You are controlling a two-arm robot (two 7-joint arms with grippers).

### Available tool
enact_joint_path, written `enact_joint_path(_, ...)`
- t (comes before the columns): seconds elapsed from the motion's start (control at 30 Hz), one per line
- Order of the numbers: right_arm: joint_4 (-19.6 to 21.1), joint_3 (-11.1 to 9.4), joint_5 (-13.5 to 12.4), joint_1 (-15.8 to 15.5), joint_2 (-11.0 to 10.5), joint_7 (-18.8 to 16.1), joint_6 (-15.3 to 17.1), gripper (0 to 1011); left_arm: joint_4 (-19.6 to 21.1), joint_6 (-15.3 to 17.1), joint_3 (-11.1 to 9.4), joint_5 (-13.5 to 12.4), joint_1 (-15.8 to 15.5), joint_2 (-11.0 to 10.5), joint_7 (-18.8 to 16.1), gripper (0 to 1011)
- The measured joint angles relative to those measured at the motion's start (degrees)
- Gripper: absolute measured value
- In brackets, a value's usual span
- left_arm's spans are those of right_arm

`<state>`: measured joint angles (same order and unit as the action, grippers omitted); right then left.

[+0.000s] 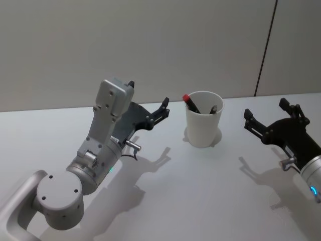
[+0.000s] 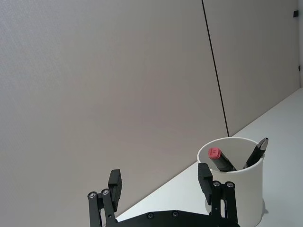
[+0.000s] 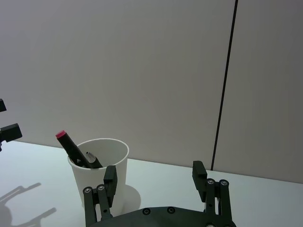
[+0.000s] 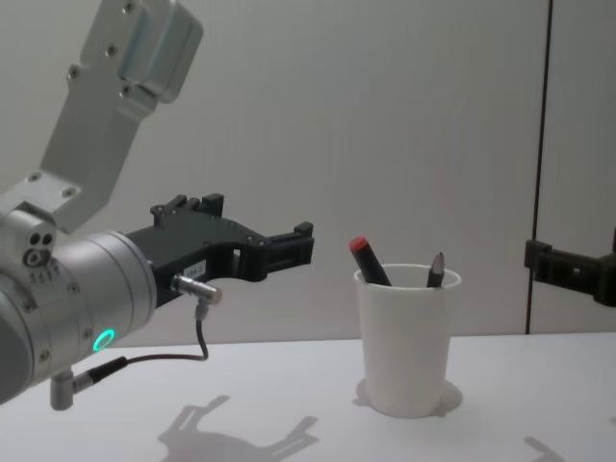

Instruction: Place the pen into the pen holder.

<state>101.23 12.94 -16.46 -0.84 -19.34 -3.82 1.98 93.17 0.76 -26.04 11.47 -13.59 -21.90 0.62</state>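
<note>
Pen holder (image 1: 203, 125), upright on the table (image 1: 200, 191): red-capped pen (image 1: 190, 103) and dark pen (image 1: 213, 109) stand inside, so I judge placement done. My left gripper (image 1: 148, 104) and right gripper (image 1: 267, 117): both spread, empty, flanking it, apart.

One white paper cup (image 1: 203, 125) holds two pens: one red-capped marker (image 1: 191, 103) and one dark pen (image 1: 213, 109).

A plain white cup (image 1: 203, 125) stands on a white table (image 1: 190, 191). Inside it are a black pen (image 1: 192, 104) with a red cap and a second black pen (image 1: 213, 109) with a silvery tip. Both grippers, left (image 1: 149, 104) and right (image 1: 271, 113), are black, on silver-grey arms. A teal light ring (image 4: 100, 340) glows on the left arm. The wall (image 1: 150, 45) is beige-grey with one thin dark seam.
</note>
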Motion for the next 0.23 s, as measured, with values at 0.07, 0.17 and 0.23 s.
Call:
enact_joint_path(0.07,0.0,0.0,0.0,0.0,0.0,0.0,-0.01,1001,0.0,0.0,0.01,0.0,0.0,0.0,0.0,1001)
enact_joint_path(0.17,0.0,0.0,0.0,0.0,0.0,0.0,-0.02,1001,0.0,0.01,0.02,0.01,0.0,0.0,0.0,1001)
enact_joint_path(0.23,0.0,0.0,0.0,0.0,0.0,0.0,-0.03,1001,0.0,0.02,0.02,0.01,0.0,0.0,0.0,1001)
